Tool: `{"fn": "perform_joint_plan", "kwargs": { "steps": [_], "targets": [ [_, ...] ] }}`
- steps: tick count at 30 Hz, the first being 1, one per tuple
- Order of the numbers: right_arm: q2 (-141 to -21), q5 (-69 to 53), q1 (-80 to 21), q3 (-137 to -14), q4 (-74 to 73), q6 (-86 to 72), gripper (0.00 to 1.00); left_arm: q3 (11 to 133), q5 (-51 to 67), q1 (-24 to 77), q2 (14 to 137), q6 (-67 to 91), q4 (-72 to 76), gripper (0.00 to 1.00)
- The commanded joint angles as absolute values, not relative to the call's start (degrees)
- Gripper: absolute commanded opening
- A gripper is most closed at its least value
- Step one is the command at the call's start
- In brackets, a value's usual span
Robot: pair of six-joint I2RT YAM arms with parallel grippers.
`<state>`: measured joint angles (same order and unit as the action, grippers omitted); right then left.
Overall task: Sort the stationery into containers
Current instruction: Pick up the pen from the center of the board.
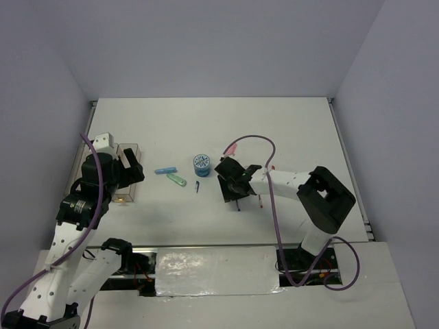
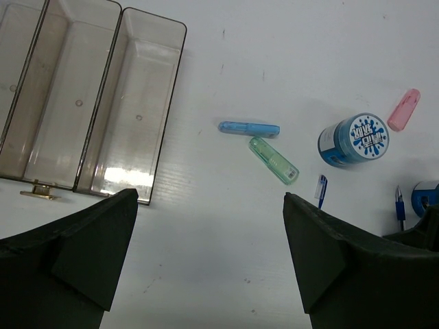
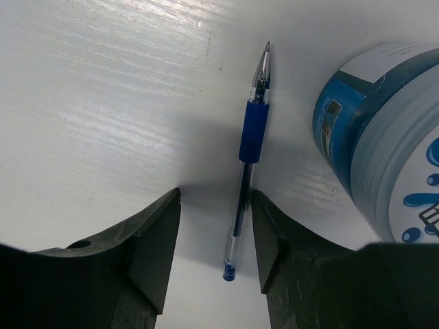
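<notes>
1. Left gripper [image 2: 209, 200]: your black fingers are spread wide and hold nothing, at the bottom of the left wrist frame.
2. Right gripper [image 3: 214, 205]: closing. Its matte black fingers stand either side of the slim clear-barrelled pen with a blue rubber grip [image 3: 248, 137], which lies flat on the white table [image 3: 103, 82] at centre frame.
3. Round blue tub with a glossy printed white top [image 3: 384, 137]: right of frame, just beside the pen.
4. Joined amber-tinted clear plastic rectangular bins [image 2: 98, 96]: upper left of the left wrist frame. Their smooth floors show bare.
5. Light-blue oblong bar [image 2: 248, 128] and translucent green oblong bar [image 2: 273, 160]: centre, on the table outside the bins. Pink oblong bar [image 2: 404, 110]: upper right.
</notes>
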<state>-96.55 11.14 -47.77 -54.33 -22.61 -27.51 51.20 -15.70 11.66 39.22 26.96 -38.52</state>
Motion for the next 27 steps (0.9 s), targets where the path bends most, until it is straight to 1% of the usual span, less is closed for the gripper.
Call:
{"fn": "perform_joint_plan", "kwargs": {
  "steps": [1,2,4,5,6,7,12,14,15,16,18,19,20,21,22,23,24,25,27],
  "targets": [
    [-97.4,9.8,-47.5,-52.3,-21.4,-28.7,0.52,51.0,-15.1,11.5,38.9,26.0,-36.2,0.99],
    [-97.4,9.7,-47.5,-51.9,-21.1,-28.7,0.49,50.9,-15.1,11.5,38.9,25.9,-36.2,0.99],
    [-97.4,9.5,-47.4,-50.9,-20.8,-29.1,0.34,50.9,-15.0,11.5,38.8,26.0,-36.2,0.99],
    [-97.5,9.2,-47.3,-50.6,-20.8,-29.4,0.14,51.0,-14.9,11.4,38.9,25.9,-36.2,0.99],
    [-97.6,9.4,-47.4,-50.1,-20.9,-29.8,0.05,51.0,-14.9,11.5,38.8,25.8,-36.1,0.99],
    [-97.7,9.3,-47.4,-49.8,-20.7,-30.0,0.0,51.1,-14.9,11.5,38.9,25.8,-36.2,0.99],
    [-96.0,7.7,-47.9,-47.3,-19.2,-30.2,0.0,51.1,-14.1,11.4,38.3,25.5,-35.8,0.99],
    [-92.0,6.2,-48.5,-46.5,-18.2,-30.5,0.0,51.5,-11.9,11.5,38.4,24.6,-35.5,0.99],
    [-89.8,5.2,-48.9,-45.7,-18.0,-30.7,0.0,51.8,-8.9,11.6,38.6,24.6,-35.4,0.99],
    [-84.3,4.2,-49.3,-45.4,-17.7,-31.0,0.0,52.9,-7.6,11.7,39.5,26.5,-36.2,0.99],
    [-78.0,5.0,-50.9,-45.1,-18.8,-32.8,0.0,53.3,-1.4,12.4,41.1,28.9,-35.9,0.99],
    [-71.6,6.9,-51.2,-45.3,-21.2,-33.5,0.0,53.0,-1.2,14.9,42.9,31.8,-34.2,0.99],
    [-68.6,7.9,-51.4,-45.6,-22.6,-34.4,0.0,52.7,-2.4,17.2,43.8,33.2,-33.0,0.99],
    [-65.5,9.0,-51.6,-46.2,-24.0,-34.8,0.0,52.2,-4.4,17.2,43.8,34.7,-31.9,0.99],
    [-59.8,11.1,-51.6,-46.8,-27.1,-35.1,0.0,52.4,-9.5,26.0,47.8,37.2,-31.3,0.99],
    [-57.3,12.3,-51.8,-47.2,-29.0,-35.7,0.0,52.6,-11.9,29.4,49.8,38.0,-30.2,0.99],
    [-52.8,13.2,-51.8,-48.2,-30.6,-35.8,0.0,53.1,-13.9,35.2,54.4,39.4,-29.8,0.99],
    [-50.6,14.1,-51.8,-48.7,-33.8,-35.9,0.0,54.1,-16.9,37.7,56.8,40.0,-29.4,0.99],
    [-47.6,16.0,-51.8,-50.4,-37.4,-36.4,0.0,55.3,-18.6,41.4,61.9,40.2,-27.3,0.98]
  ]
}}
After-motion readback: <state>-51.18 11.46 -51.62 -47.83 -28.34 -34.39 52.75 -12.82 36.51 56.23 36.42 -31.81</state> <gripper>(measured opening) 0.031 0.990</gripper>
